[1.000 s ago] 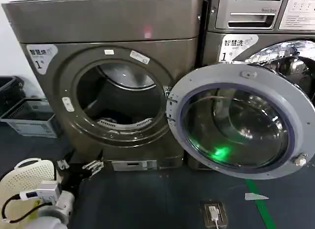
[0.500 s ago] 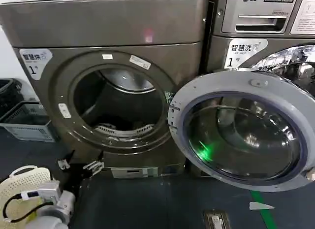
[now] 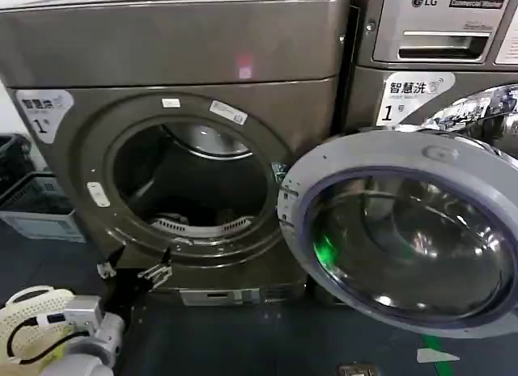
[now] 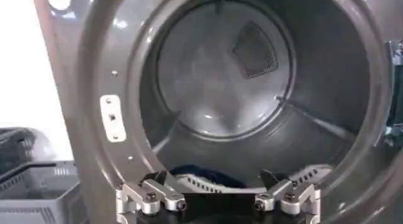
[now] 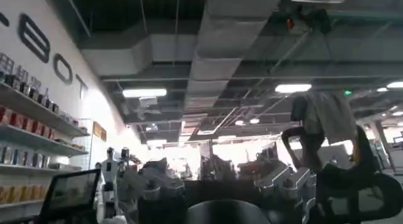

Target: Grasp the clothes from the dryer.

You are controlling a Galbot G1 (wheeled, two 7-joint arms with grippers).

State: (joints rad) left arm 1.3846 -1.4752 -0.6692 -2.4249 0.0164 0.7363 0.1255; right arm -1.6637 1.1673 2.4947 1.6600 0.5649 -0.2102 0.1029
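The dryer [image 3: 186, 52] is the big bronze-brown machine with its round porthole [image 3: 190, 178] uncovered. Its door [image 3: 405, 230] hangs swung out to the right. My left gripper [image 3: 133, 269] is open, low in front of the porthole's lower rim. In the left wrist view the left gripper [image 4: 217, 184] looks straight into the silver drum [image 4: 220, 74] with nothing between its fingers [image 4: 151, 195]. A dark blue patch of the clothes [image 4: 204, 176] lies on the drum floor, partly hidden behind the white perforated filter strip [image 4: 195, 183]. My right gripper [image 5: 214, 181] is open, facing the room and ceiling.
The grey LG machine [image 3: 437, 36] stands to the right, behind the open door. Grey crates [image 3: 32, 206] sit on the floor to the left of the dryer. A white perforated basket [image 3: 24, 307] lies at the lower left beside my left arm.
The view has closed in on the dryer, and the porthole and door look larger. My left gripper now sits closer under the porthole's lower rim, still open.
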